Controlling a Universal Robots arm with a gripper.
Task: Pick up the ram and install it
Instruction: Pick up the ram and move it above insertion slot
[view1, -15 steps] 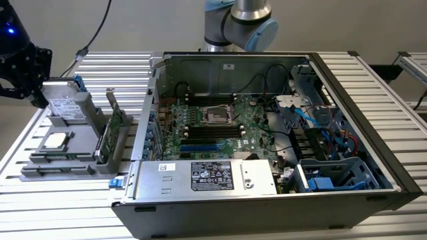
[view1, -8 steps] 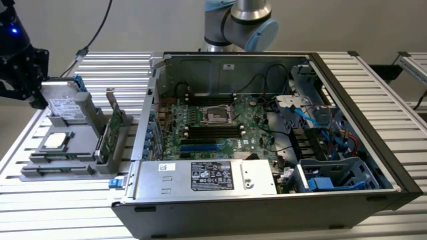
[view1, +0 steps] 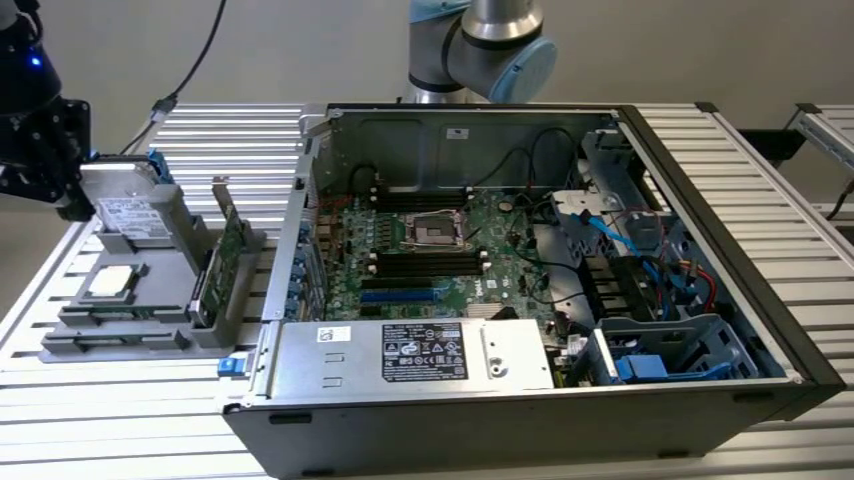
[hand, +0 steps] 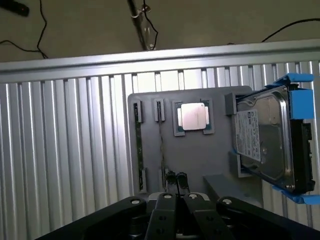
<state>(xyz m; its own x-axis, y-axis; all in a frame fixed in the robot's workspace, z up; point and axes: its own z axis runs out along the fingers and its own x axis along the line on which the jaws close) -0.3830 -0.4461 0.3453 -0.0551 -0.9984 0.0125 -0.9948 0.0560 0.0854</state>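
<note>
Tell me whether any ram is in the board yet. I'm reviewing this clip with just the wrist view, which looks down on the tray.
Observer: None that I can see. The long black slots beside the socket look empty.
Operator: Where is the case from the tray?
Observer: The case lies open with its board facing up, close beside the tray, on the exterior view's right.
</note>
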